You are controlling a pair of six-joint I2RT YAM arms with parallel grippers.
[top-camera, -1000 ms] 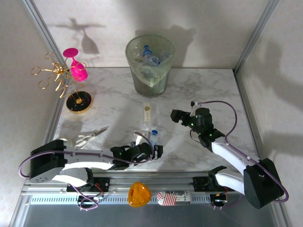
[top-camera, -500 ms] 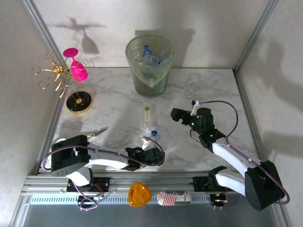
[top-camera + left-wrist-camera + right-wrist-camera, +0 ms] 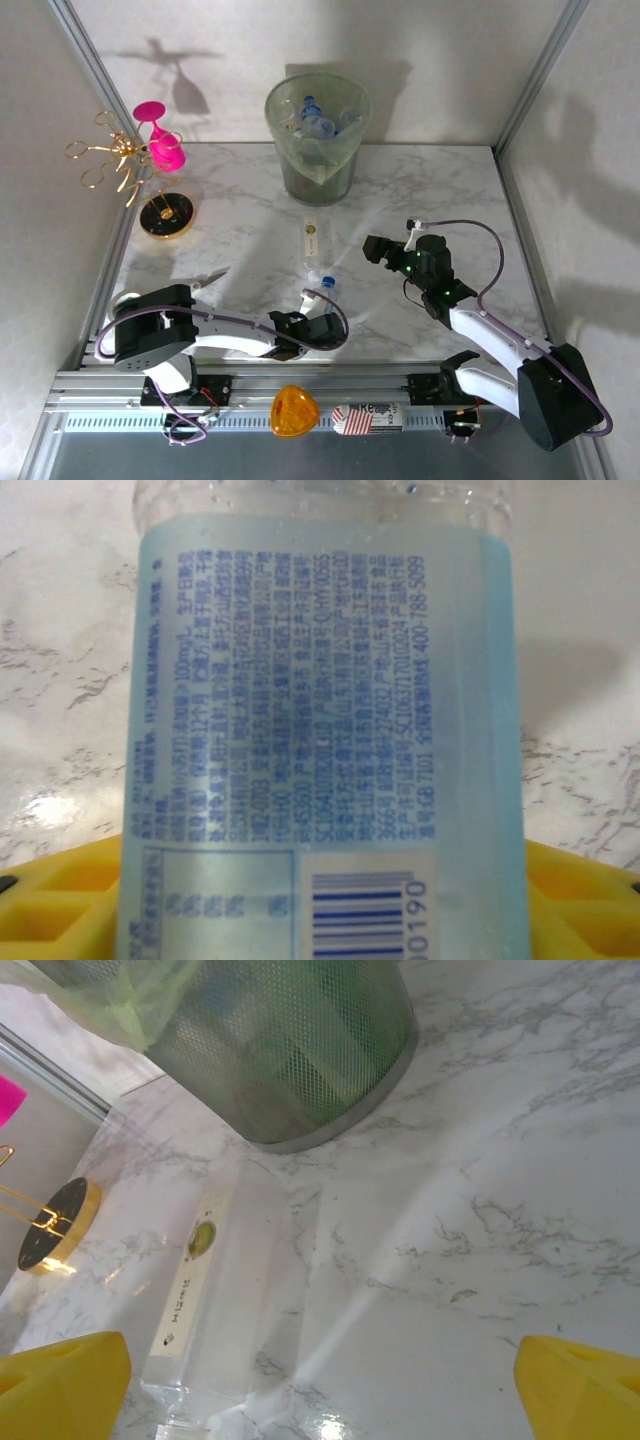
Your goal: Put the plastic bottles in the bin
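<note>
Between the left fingers: one clear bottle with a pale blue label, its small print and barcode turned to the wrist camera. A yellow pad shows at each edge of the label, low on the straight body. Whether the pads already press it or merely flank it cannot be told. The placement looks chosen for the flat, even span of the body rather than the tapering neck. Just beyond these fingers, from above: the same bottle's blue cap, pointing away from the arm, and another clear bottle lying right beside it. The bottle between the left fingers lies on its side. Right fingers: released, spread wide, nothing between them, held above the counter well to the side of the bottle, probably waiting out of the left arm's way. Ahead of the right fingers: a clear square bottle with a white printed strip, lying on the counter. Further ahead: the bin, a round mesh-patterned wall with a pale green liner folded over the rim, set at the far edge. Inside it: several bottles already dropped. Judged status: two bottles left on the counter, lift not yet made, carry to the bin outstanding. Far off to the left fingers' side: scissors, a gold stand and a pink goblet, none of them part of the task.
</note>
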